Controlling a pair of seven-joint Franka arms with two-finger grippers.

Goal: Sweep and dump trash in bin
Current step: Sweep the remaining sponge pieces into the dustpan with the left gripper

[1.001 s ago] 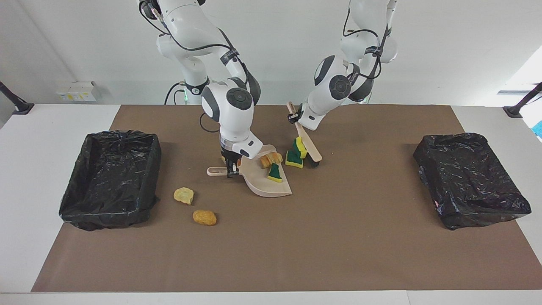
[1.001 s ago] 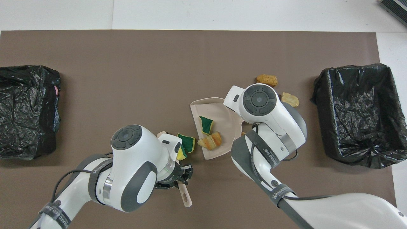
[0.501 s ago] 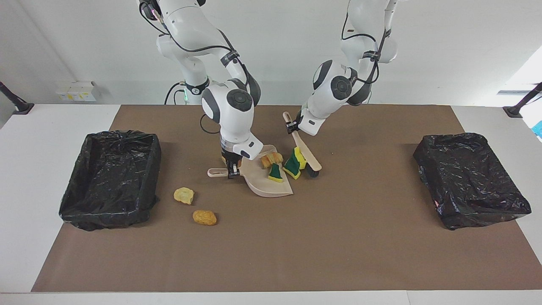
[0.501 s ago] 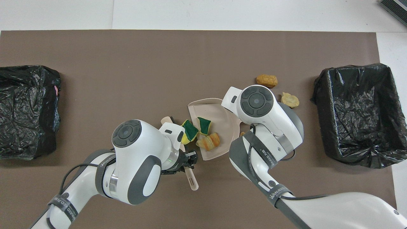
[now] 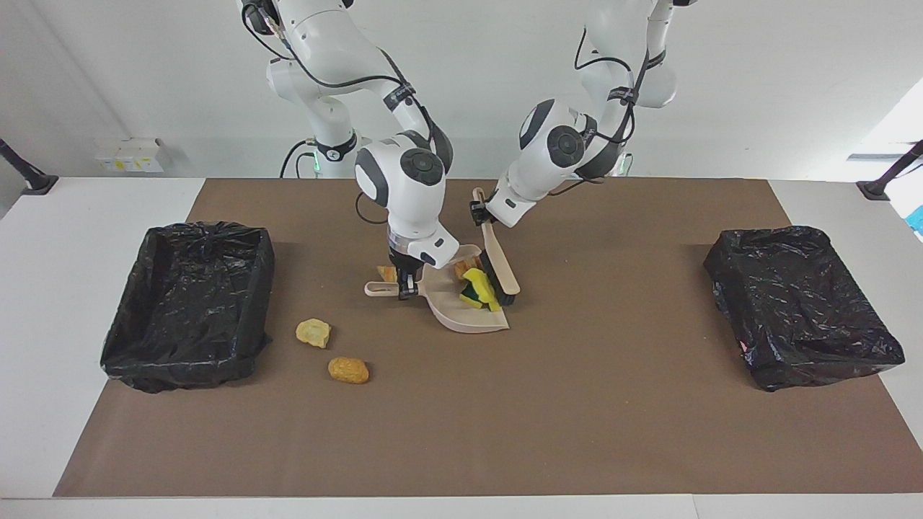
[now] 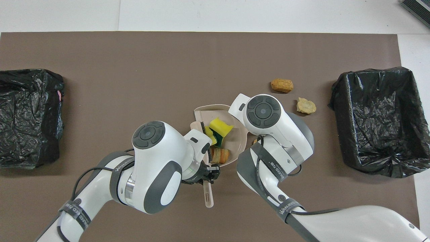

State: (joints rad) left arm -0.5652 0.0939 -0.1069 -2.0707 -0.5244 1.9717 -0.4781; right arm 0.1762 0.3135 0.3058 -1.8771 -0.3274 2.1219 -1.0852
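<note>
The right arm bends steeply down at mid-table, its right gripper [image 5: 404, 287] pinched on the handle of the beige dustpan [image 5: 461, 321]; the left arm slants in low, its left gripper [image 5: 479, 211] clamped on the handle of the brush [image 5: 497, 261], whose bristle head rests at the pan's mouth. In the pan lie the yellow-and-green sponge pieces [image 6: 220, 130] and a bread chunk [image 6: 220, 154] — half hidden under the left wrist from overhead. A scrap by the right gripper is mostly covered. Since a second ago the brush has pushed the sponges off the mat into the pan. Two bread chunks [image 5: 312, 332] [image 5: 348, 370] lie unmoved near the open bin [image 5: 187, 303]
</note>
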